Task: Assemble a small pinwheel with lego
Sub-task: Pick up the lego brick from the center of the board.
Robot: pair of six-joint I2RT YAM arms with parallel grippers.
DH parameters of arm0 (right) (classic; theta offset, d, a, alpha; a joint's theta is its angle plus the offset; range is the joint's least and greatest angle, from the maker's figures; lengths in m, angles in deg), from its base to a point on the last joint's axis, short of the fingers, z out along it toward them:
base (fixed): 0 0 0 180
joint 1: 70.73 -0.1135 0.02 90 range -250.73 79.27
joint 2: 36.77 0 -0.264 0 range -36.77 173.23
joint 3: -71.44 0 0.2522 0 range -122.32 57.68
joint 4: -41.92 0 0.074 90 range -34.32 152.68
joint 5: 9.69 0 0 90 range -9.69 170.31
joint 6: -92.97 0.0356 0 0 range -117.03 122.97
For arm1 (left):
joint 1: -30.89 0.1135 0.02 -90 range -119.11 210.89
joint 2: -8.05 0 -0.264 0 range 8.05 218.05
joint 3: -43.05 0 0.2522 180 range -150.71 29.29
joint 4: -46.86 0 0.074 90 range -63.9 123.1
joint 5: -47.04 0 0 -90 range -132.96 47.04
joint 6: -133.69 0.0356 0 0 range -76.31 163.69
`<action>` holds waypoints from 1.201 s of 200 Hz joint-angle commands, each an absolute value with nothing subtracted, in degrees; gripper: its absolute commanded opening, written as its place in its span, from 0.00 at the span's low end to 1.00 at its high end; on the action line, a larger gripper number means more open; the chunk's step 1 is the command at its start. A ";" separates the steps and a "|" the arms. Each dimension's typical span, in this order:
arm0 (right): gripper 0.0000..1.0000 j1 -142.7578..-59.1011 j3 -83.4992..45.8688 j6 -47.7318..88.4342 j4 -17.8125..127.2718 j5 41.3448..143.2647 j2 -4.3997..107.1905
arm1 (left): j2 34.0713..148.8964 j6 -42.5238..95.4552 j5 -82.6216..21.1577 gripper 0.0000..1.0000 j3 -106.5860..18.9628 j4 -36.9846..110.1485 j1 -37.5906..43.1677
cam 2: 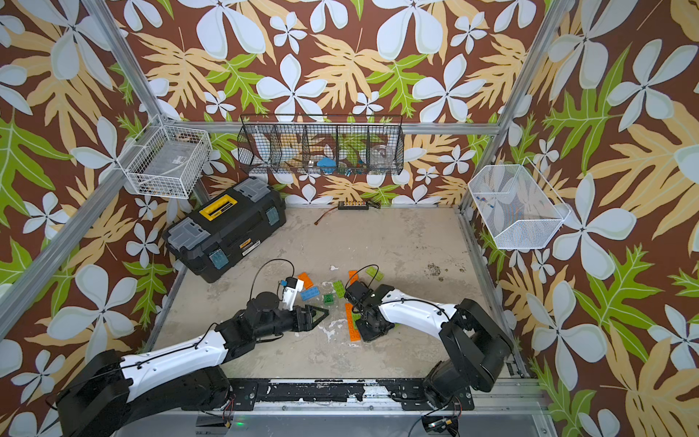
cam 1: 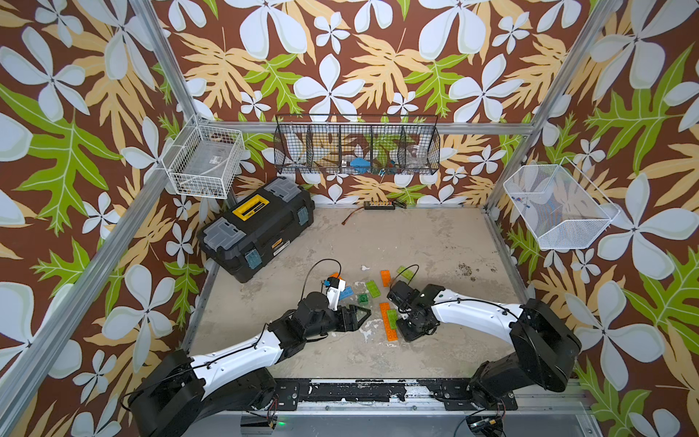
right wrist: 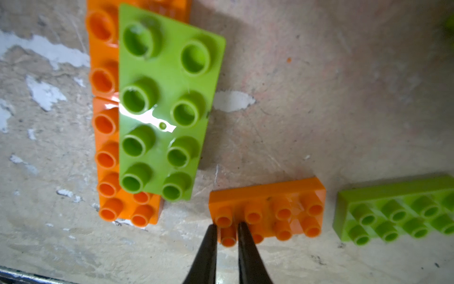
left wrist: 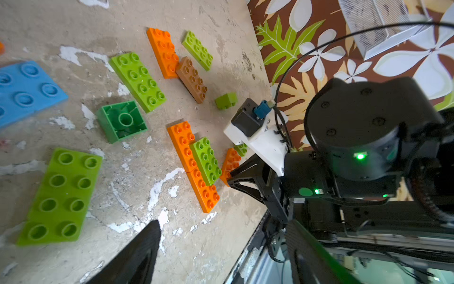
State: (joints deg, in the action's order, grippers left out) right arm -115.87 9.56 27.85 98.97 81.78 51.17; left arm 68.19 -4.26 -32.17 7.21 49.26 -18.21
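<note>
The lego lies scattered mid-table. Two orange bricks (right wrist: 105, 157) lie end to end with a lime green brick (right wrist: 164, 103) pressed on top; the stack shows in both top views (cam 1: 389, 321). My right gripper (right wrist: 227, 227) is closing on a corner stud of a loose orange brick (right wrist: 282, 204) beside that stack. Another lime brick (right wrist: 398, 214) lies next to it. My left gripper (left wrist: 221, 253) hovers open and empty over bare table, left of the stack (cam 1: 359, 313). Near it are a blue brick (left wrist: 24, 91), an upturned dark green square (left wrist: 121, 121) and a lime brick (left wrist: 61, 196).
Farther back lie a lime brick (left wrist: 137, 81), an orange brick (left wrist: 163, 52), a tan-brown brick (left wrist: 192, 80) and one more lime brick (left wrist: 197, 50). A black toolbox (cam 1: 257, 227) sits at the back left. Wire baskets (cam 1: 355, 147) hang on the walls.
</note>
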 commanded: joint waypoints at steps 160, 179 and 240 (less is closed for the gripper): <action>0.11 -118.04 9.54 31.55 102.08 79.36 50.72 | 69.27 2.55 -56.51 0.83 3.59 38.47 -35.22; 0.11 -117.92 8.27 32.47 102.91 78.20 49.62 | 70.18 2.56 -56.32 0.83 2.87 38.56 -35.13; 0.11 -113.48 2.15 32.74 105.66 77.05 47.41 | 74.41 4.22 -50.96 0.84 -0.78 40.58 -30.51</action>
